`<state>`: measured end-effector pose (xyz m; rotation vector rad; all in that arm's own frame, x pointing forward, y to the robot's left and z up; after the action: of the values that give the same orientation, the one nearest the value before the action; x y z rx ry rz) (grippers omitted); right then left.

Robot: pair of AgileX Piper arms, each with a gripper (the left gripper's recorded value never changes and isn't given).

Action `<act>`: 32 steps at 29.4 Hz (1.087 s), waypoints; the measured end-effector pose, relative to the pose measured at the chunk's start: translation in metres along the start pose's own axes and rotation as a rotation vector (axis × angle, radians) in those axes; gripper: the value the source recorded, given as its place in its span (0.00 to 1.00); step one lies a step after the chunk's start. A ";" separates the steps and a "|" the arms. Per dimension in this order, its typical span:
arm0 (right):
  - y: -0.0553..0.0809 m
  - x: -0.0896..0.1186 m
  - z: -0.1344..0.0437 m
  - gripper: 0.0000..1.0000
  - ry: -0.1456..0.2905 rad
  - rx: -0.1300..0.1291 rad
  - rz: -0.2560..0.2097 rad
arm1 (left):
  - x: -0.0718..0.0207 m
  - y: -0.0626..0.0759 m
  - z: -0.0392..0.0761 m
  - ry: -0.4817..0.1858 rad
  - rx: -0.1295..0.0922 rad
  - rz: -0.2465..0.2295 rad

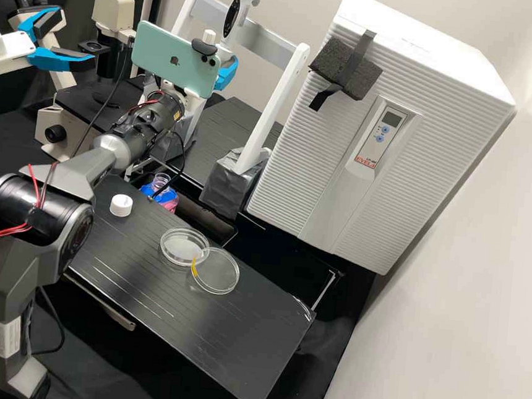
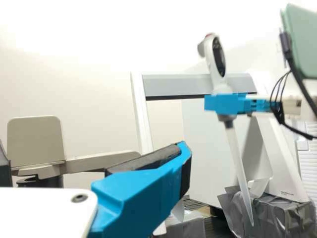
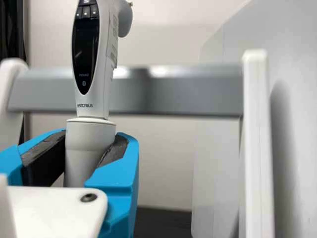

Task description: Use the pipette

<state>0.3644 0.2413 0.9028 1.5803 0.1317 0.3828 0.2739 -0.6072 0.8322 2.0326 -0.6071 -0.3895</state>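
Observation:
A white pipette (image 1: 239,11) with a red button stands upright in front of the grey crossbar of a white rack (image 1: 273,45) at the back of the bench. My right gripper (image 1: 226,72) is shut on the pipette's lower body (image 3: 90,144), with a blue finger on each side. The left wrist view shows that gripper (image 2: 230,104) gripping the pipette (image 2: 218,59), whose long clear tip (image 2: 242,178) points down. My left gripper (image 1: 75,37) hangs open at the far left beside the microscope, with nothing between its fingers (image 2: 143,188).
Two clear petri dishes (image 1: 184,245) (image 1: 216,271) lie on the black tray (image 1: 205,331), with a small yellow piece (image 1: 194,266) between them. A white cap (image 1: 121,205) and an open bottle (image 1: 162,192) sit behind. A microscope (image 1: 68,120) stands far left, a large white machine (image 1: 384,129) at right.

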 end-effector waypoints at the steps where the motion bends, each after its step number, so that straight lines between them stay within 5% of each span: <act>1: 0.004 -0.001 -0.002 0.00 0.010 0.001 0.016 | 0.0000 0.000 0.000 0.000 0.000 0.000; 8: 0.008 -0.025 -0.010 0.00 0.052 0.032 0.090 | -0.0012 -0.002 0.000 0.001 -0.020 -0.006; 15: -0.017 -0.057 -0.004 0.00 0.061 0.066 0.106 | -0.0010 -0.021 0.005 -0.016 -0.042 -0.066; 24: -0.037 -0.078 0.012 0.00 0.020 0.042 0.063 | -0.0101 -0.054 0.021 -0.060 -0.076 -0.181; 32: -0.037 -0.085 0.015 0.00 0.032 0.021 0.128 | -0.0212 -0.074 0.029 -0.079 -0.092 -0.259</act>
<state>0.2956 0.2017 0.8526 1.6084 0.0597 0.5081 0.2613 -0.5840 0.7547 2.0196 -0.3664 -0.6413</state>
